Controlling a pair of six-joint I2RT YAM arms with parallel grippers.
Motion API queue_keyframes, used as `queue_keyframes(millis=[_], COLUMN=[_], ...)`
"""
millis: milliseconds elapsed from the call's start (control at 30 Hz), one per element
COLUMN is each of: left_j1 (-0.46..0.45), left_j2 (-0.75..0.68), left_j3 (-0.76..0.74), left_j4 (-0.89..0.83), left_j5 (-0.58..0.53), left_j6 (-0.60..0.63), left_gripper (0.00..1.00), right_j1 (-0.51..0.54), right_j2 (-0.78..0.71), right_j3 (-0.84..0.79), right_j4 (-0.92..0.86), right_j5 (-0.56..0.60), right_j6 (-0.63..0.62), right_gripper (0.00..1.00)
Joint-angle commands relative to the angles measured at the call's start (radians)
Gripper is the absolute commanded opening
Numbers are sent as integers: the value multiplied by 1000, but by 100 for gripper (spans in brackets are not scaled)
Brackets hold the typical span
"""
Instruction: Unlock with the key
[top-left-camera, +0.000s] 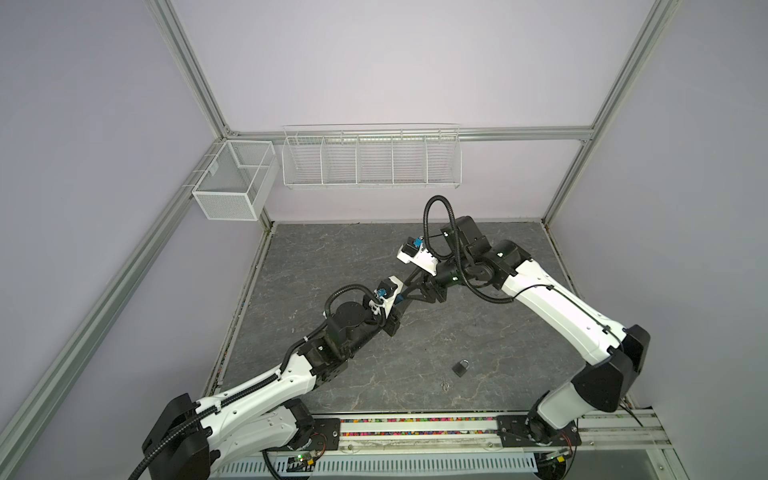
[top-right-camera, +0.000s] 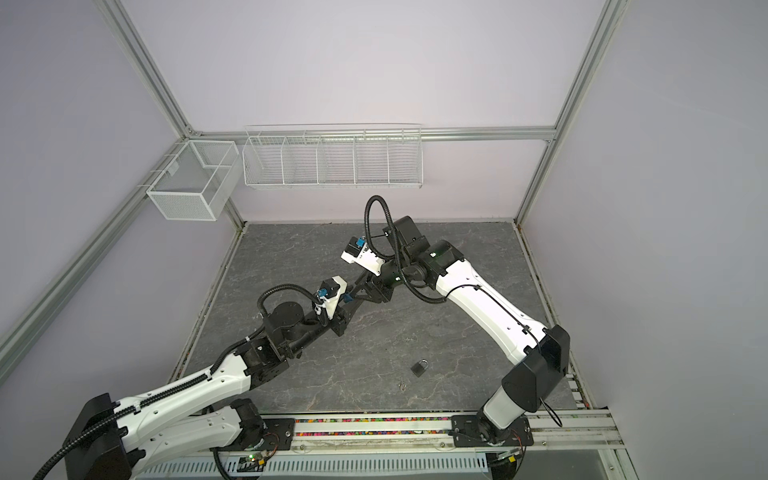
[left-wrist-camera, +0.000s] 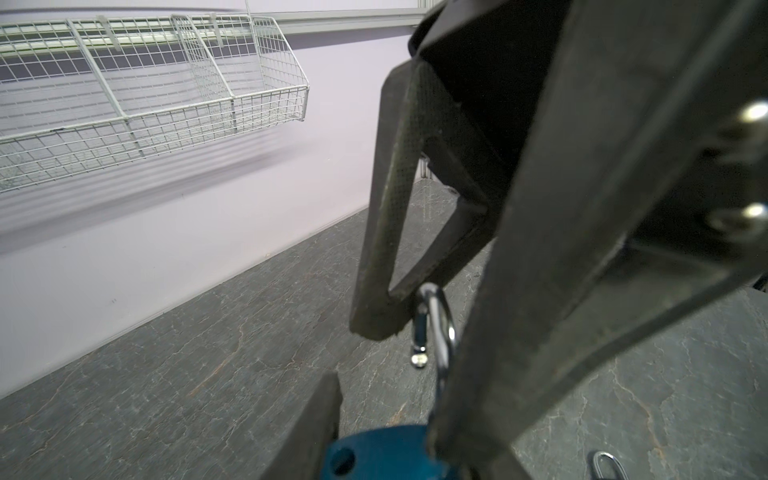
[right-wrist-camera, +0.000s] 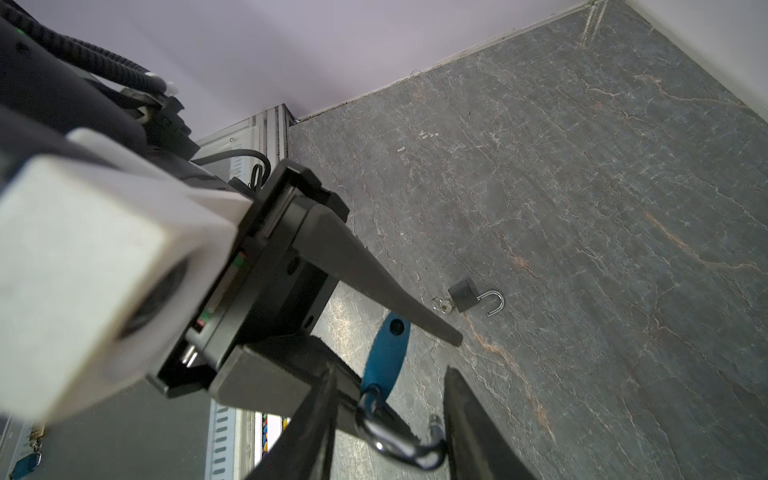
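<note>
While the left tool (top-left-camera: 400, 301) pinches the blue padlock (right-wrist-camera: 386, 357), the right tool (top-left-camera: 410, 292), half spread, has its fingers around its open shackle (left-wrist-camera: 441, 332) but does not grip it yet.

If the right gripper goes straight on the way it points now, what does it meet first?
Most likely the blue padlock held by the left gripper; its shackle lies between the fingers of the right gripper.

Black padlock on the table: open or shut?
Open. In the right wrist view the black padlock lies flat and one leg of its shackle ends free, outside the body.
</note>
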Motion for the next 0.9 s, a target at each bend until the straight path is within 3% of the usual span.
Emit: queue_keyframes(millis=[0,367,633,833,867], left_j1=[8,10,10,10,11], left_j2=[-10,16,49,94,101], left_j3=[21,48,77,82,84], left_j4=[27,29,3,12,10], left_j5=[-5,-33,-175,-241,-244], left_j6=[-7,-67,-150,-198,-208], left_gripper=[0,0,0,0,0], right_j1=[0,1,2,1,0], right_j2=[-10,-9,-32,-33,-38], right_j3=[-12,-26,-64,-77,-84], right_j4=[-13,-2,92,148,149], right_j5=[-35,-6,132,213,234], right_j6=[-11,16,162,333,343], right_gripper=[39,26,7,7,12])
